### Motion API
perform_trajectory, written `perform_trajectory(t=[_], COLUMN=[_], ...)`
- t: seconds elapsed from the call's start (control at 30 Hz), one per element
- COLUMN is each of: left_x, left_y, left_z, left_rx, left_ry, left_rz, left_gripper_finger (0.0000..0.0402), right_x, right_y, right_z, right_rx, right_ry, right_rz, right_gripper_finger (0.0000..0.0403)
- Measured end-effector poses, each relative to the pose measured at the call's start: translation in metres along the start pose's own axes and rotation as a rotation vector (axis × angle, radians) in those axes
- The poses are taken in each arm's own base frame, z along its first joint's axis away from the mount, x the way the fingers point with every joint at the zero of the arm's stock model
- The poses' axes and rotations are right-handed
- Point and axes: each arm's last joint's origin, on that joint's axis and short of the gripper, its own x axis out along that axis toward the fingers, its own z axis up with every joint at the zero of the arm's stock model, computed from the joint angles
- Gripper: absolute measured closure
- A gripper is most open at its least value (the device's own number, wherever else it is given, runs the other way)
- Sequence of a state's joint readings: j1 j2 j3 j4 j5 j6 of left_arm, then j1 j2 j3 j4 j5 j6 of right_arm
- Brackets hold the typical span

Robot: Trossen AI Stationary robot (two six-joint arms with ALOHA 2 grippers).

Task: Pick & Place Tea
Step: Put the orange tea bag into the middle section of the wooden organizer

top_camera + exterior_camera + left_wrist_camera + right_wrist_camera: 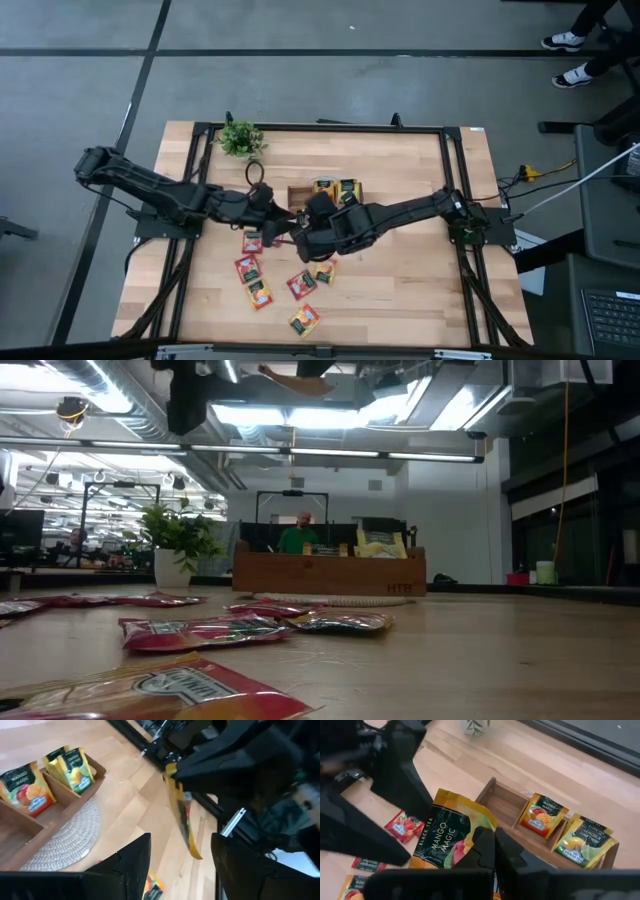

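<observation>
The pale plank desk carries a long brown wooden tray near its middle, on a round woven mat. Glossy flat sachets stand in two tray compartments: an orange mango sachet and yellow-green sachets. The right gripper, above the desk's middle, pinches a mango tea sachet between closed fingers. The left gripper hovers facing it, fingers apart, empty. Red and orange sachets lie scattered toward the front edge.

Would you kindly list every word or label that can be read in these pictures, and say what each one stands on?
"BLACK TEA" and "MANGO MAGIC": on the orange sachet pinched in the shut right gripper.
"MANGO MAGIC": on the orange sachet in the tray.
"LEMON & LIME": on the yellow-green sachet in the tray.
Small brand badges on the sachets: too blurred to read.
Stamp on the wooden tray: unreadable.
</observation>
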State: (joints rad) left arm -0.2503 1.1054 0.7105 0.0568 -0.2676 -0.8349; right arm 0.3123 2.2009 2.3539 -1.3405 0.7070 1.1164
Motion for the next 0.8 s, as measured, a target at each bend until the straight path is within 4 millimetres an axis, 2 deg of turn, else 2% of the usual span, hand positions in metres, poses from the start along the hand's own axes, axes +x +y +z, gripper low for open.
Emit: perform_trajectory(t=[0.23,0.47,0.6,0.8], left_x=[0.006,0.008,0.009,0.012], left_y=[0.006,0.007,0.01,0.01], left_z=[0.002,0.011,0.013,0.012], left_rx=[-0.003,0.004,0.003,0.05], left_ry=[-0.007,-0.065,-0.051,-0.037], left_rz=[0.036,0.016,0.007,-0.004], left_gripper_finger=[0.0201,0.0208,0.0254,0.037], right_x=[0.001,0.001,0.001,0.001], right_y=[0.0,0.0,0.0,0.0], right_z=[0.001,0.001,0.001,0.001], right_rx=[0.003,-0.003,-0.008,-0.019], right_ry=[0.004,0.016,0.016,0.016], right_rz=[0.005,0.011,0.011,0.009], right_gripper_finger=[0.0403,0.0403,0.0403,0.0402])
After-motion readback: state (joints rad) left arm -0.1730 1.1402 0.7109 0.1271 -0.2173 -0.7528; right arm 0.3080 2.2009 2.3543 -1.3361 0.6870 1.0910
